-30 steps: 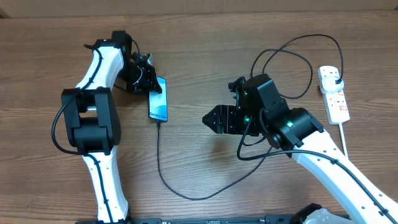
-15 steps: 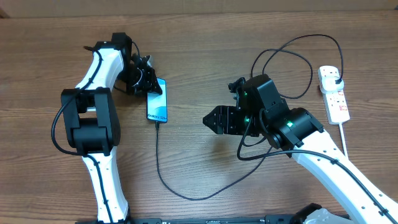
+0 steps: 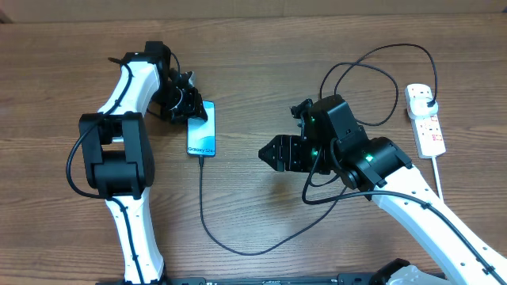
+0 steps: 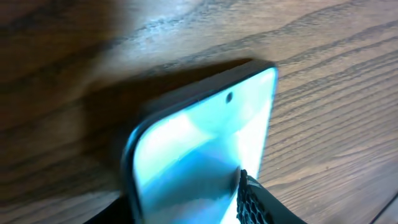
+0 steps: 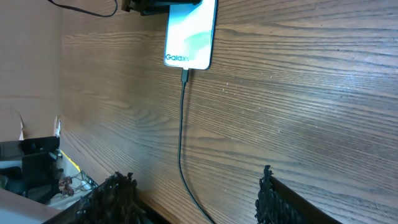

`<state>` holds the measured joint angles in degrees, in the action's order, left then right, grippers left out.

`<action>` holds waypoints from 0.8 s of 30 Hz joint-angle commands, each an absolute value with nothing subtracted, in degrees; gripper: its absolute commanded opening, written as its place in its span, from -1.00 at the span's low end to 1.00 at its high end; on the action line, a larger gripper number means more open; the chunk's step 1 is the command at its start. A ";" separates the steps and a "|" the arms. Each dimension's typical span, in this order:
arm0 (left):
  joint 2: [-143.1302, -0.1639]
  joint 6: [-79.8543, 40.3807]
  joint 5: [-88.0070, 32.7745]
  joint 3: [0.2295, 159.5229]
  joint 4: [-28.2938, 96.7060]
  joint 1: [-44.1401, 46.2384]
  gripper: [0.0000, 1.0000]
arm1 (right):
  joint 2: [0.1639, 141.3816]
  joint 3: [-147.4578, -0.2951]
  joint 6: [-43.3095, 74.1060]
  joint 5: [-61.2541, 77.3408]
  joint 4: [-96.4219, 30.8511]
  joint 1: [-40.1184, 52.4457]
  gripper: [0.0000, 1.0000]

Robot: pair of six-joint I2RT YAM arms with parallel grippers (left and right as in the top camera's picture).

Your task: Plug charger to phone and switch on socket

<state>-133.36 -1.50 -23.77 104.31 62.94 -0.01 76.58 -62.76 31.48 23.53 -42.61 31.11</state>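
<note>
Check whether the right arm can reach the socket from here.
Probably yes. The right gripper is open, and the socket lies uncovered beside that arm; only loops of the charger lie between. It faces away, so must swing round.

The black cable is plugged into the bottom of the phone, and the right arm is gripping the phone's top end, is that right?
Not quite: it is the left gripper that is letting go of the top end of the phone, as the overhead view shows. The right gripper hangs open, apart from it. The cable is indeed plugged into the bottom of the phone.
</note>
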 commanded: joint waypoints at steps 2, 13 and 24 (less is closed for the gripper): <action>-134.69 -1.74 -15.53 102.56 63.24 -0.30 -0.02 | 76.64 -63.05 31.05 22.90 -42.35 30.87 0.33; -134.67 -1.74 -14.13 102.59 63.24 -0.30 0.03 | 76.64 -63.05 31.03 22.90 -42.37 30.87 0.33; -130.89 -4.60 -12.43 112.97 70.32 -0.78 -0.12 | 76.62 -63.05 29.50 22.50 -43.46 30.87 0.33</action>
<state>-132.81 -3.16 -14.63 107.57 69.43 -0.38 76.58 -62.76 30.68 23.14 -43.35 31.11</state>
